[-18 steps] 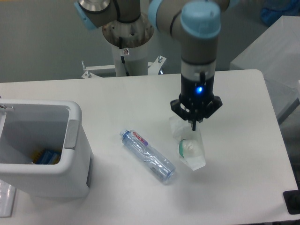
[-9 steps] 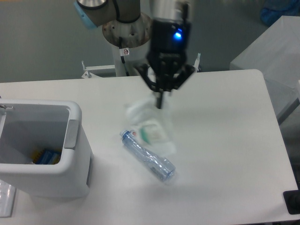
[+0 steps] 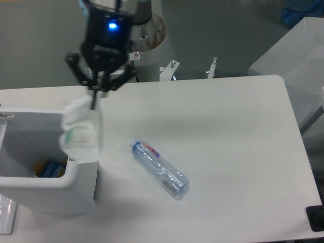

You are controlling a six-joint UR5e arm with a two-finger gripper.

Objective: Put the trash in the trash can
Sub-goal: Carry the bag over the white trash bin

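Note:
My gripper [image 3: 94, 97] is shut on the crumpled clear plastic wrapper [image 3: 81, 132] with a green mark. The wrapper hangs from the fingers above the right rim of the white trash can [image 3: 38, 183] at the left. The clear plastic bottle [image 3: 159, 169], with a blue cap and red-white label, lies on its side on the table [image 3: 228, 126], to the right of the trash can and well clear of the gripper.
Something blue and yellow [image 3: 49, 168] lies inside the trash can. A dark object [image 3: 315, 218] sits at the table's front right corner. The arm's base [image 3: 147, 35] stands behind the table's far edge.
The gripper has carried the wrapper up and leftward, from right of the bottle to above the trash can's right rim. The bottle has not moved.

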